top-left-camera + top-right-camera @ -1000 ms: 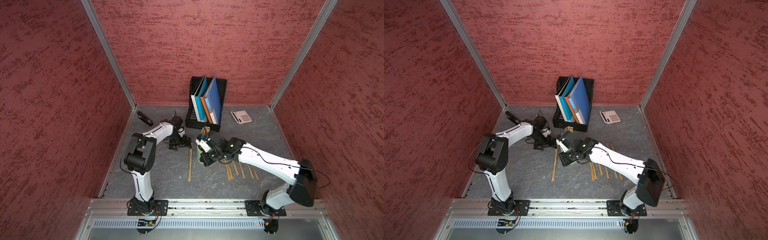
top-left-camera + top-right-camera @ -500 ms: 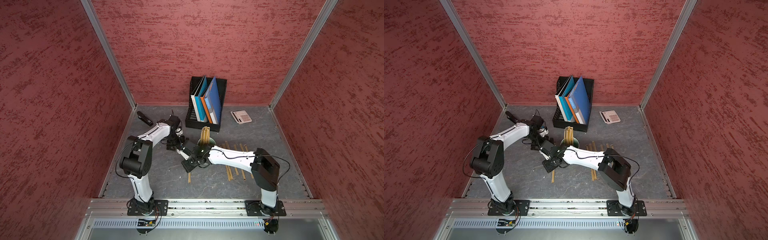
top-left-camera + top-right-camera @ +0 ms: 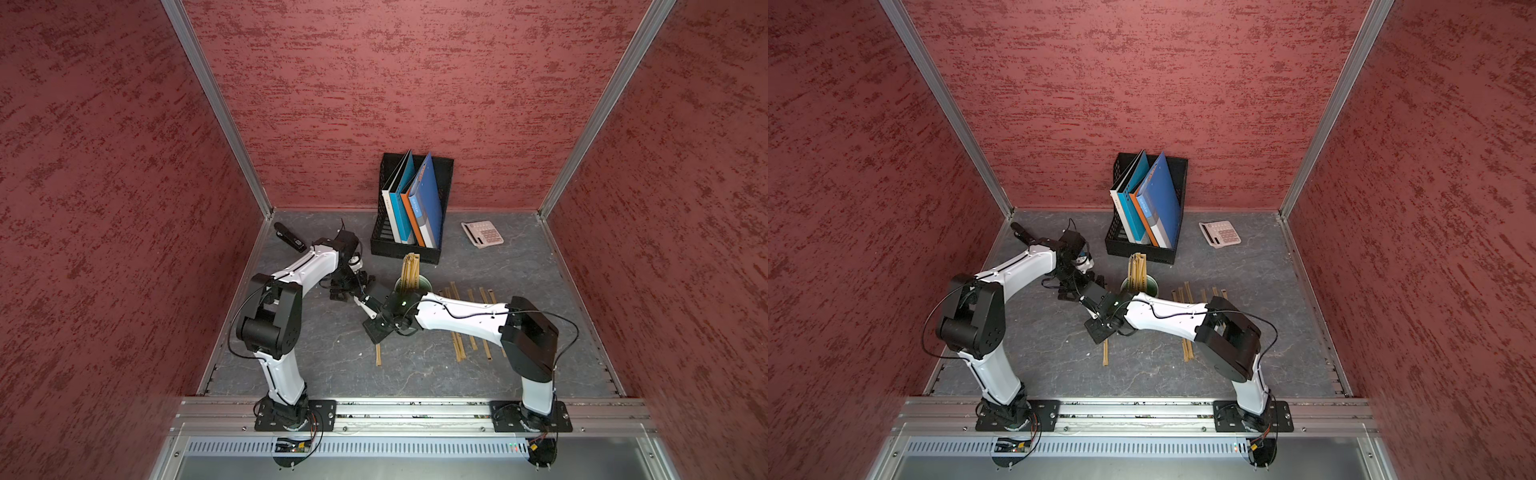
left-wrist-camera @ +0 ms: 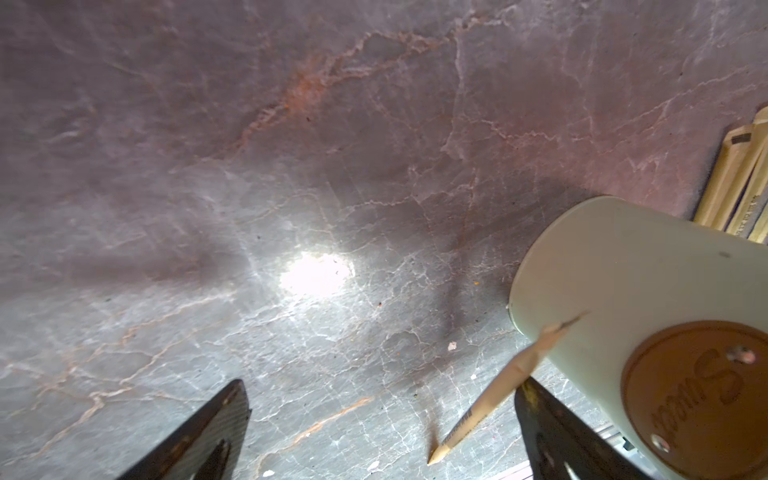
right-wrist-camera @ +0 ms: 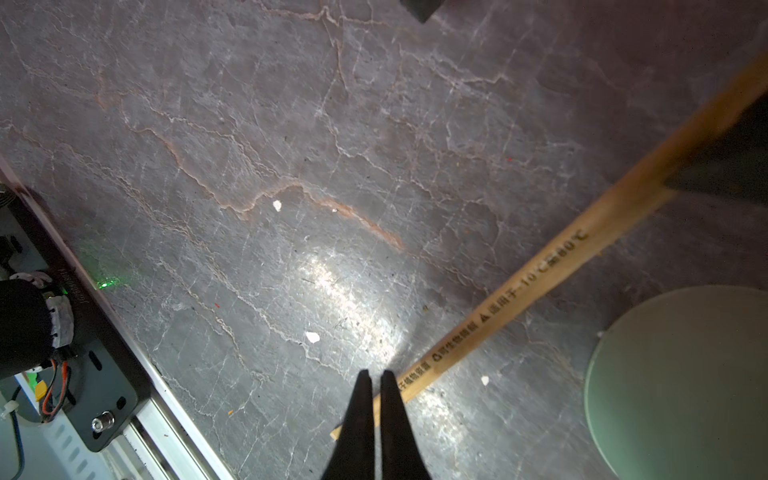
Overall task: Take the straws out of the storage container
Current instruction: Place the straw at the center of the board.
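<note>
Right wrist view: catches the right gripper, just swung from the smooth round mint cup to its seven o'clock, pinched shut and empty beside one flat, printed paper straw; leaves out most of the left gripper gaping at the cup's nine o'clock and all of a stiff bundle upright inside, so seemingly only part-emptied.

In both top views the right arm hides the middle of the lying straws. The left wrist view's edge cuts off the storage container.
</note>
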{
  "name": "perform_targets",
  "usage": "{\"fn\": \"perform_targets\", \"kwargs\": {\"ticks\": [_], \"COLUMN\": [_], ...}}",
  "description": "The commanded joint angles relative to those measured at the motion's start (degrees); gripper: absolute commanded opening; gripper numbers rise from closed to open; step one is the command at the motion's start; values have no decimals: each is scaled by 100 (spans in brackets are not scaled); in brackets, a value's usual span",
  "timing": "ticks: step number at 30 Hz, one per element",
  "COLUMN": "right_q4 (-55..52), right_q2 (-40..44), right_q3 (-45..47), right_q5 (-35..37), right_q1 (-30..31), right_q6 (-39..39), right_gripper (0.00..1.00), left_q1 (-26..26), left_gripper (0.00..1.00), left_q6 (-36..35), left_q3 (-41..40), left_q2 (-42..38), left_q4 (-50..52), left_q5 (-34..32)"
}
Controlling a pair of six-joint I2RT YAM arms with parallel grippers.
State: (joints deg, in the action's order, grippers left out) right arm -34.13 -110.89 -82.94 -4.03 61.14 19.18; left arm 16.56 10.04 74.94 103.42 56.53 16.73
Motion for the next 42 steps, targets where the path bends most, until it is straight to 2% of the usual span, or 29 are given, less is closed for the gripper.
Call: {"fn": "perform_targets", "kwargs": {"ticks": [1,18,35,42], "right_q4": [-2,-217,-129,-92], "right_q2": [134,18,-687,-518], "right_q3": [122,96,-27,28], "right_q5": [445,944,854,879], "right_q1": [-24,-24,-32,-41], "right_q6": [210,398,343,349], "right_gripper": [0,0,0,0], "left_q1": [-41,-56,-65,-106], "left_gripper": [100,100,100,100], "left_q6": [-81,-95,-90,-79], "left_q3": [-23,-24,-138,-108], "left_q2": [-234,-311,-424,-510], "left_q4": [180,261,219,253], "left_q5": [-73,-121,42,1]}}
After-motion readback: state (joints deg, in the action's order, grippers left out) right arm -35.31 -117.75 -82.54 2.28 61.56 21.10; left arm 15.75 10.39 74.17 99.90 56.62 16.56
